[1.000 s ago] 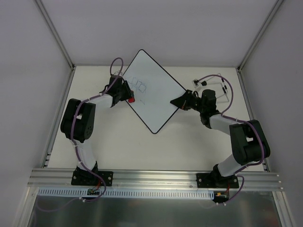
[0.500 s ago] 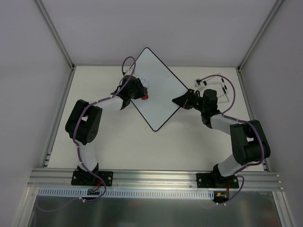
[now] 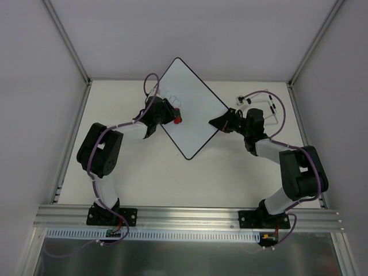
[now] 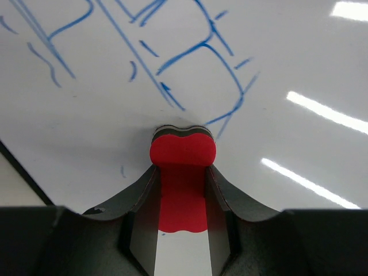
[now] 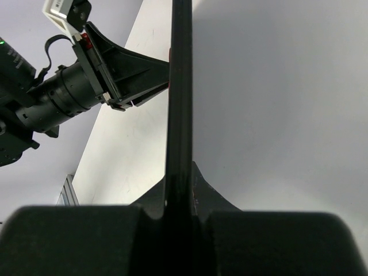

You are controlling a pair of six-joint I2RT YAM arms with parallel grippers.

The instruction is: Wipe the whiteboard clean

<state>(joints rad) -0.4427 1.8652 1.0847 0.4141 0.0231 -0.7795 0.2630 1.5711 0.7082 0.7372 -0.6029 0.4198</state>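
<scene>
Left hand (image 3: 172, 117) moved inward; whiteboard (image 3: 195, 109) beneath gripped eraser (image 4: 182, 152).

The whiteboard (image 4: 299, 63) ahead of the left hand (image 4: 183, 175) is gleaming smooth and glossy, mirroring light strips; the red eraser (image 4: 183, 150) is looking matt.

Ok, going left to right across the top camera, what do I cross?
Left arm's elbow → left fingers shut on the red eraser, on the whiteboard → right fingers clamping the whiteboard's lower-right edge → right arm's elbow.
</scene>
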